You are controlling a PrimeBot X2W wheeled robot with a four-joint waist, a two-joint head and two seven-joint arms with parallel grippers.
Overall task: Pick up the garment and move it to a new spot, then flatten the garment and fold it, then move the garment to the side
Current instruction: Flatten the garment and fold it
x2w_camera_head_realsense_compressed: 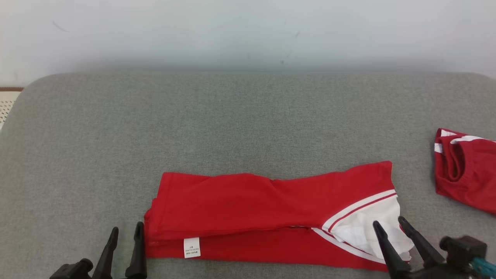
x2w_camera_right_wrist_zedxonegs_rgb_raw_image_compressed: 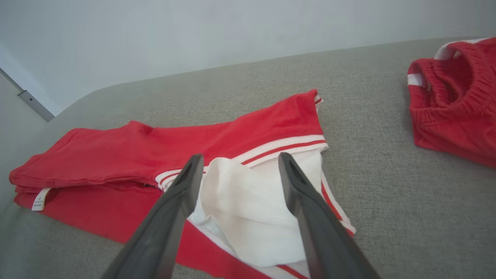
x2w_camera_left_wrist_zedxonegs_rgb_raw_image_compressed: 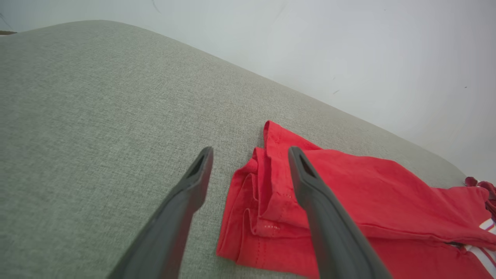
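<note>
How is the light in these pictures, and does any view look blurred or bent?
Head view: soft, even light, no glare; the folded garment is sharp. Left wrist view: the grey cushion's far edge seems bowed by the wide lens. Right wrist view: the right gripper looks soft near the lens.

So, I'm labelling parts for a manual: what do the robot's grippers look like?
The left gripper and right gripper each have two long, slim, dark grey fingers tapering to blunt tips. A teal part sits beside the right one's black mount.
</note>
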